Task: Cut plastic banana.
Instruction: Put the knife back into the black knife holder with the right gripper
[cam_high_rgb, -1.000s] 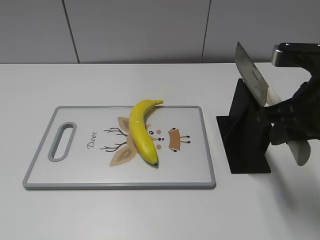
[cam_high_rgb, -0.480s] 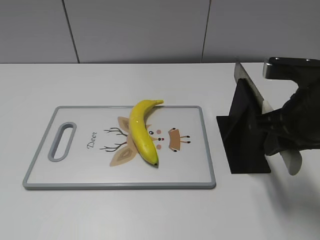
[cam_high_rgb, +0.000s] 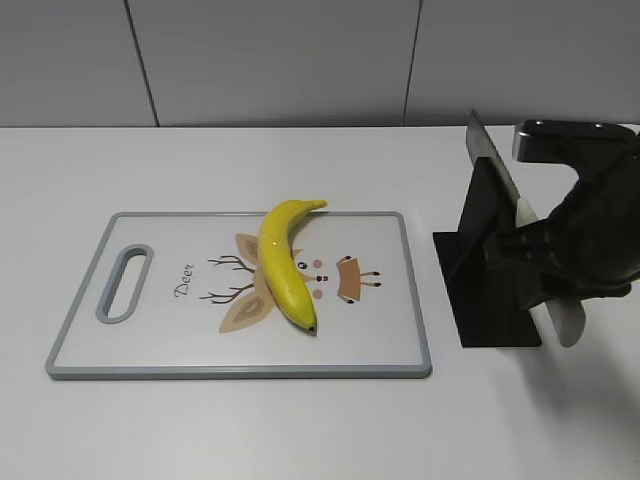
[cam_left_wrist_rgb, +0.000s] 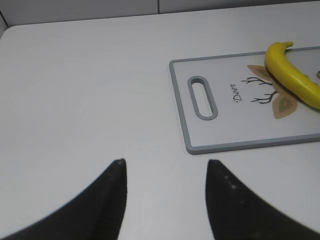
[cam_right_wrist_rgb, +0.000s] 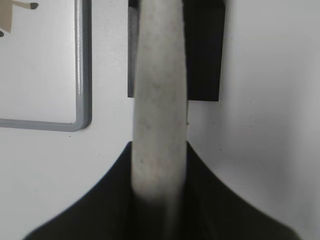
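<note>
The plastic banana (cam_high_rgb: 282, 262) lies whole on the white cutting board (cam_high_rgb: 150, 340), stem end at the far edge, dark tip toward me. It also shows in the left wrist view (cam_left_wrist_rgb: 290, 75). My right gripper (cam_high_rgb: 545, 275) is shut on the pale handle of a knife (cam_right_wrist_rgb: 160, 125). The knife's blade (cam_high_rgb: 490, 160) points up and left, over the black knife stand (cam_high_rgb: 485, 290) to the right of the board. My left gripper (cam_left_wrist_rgb: 165, 165) is open and empty over bare table, left of the board.
The grey-rimmed board (cam_left_wrist_rgb: 210, 147) has a handle slot (cam_high_rgb: 124, 282) at its left end and a deer drawing. The knife stand stands just beyond the board's right edge. A grey wall runs behind the white table.
My right gripper has moved left and down with the knife, lowering the blade toward the stand. The banana and board have not moved.
</note>
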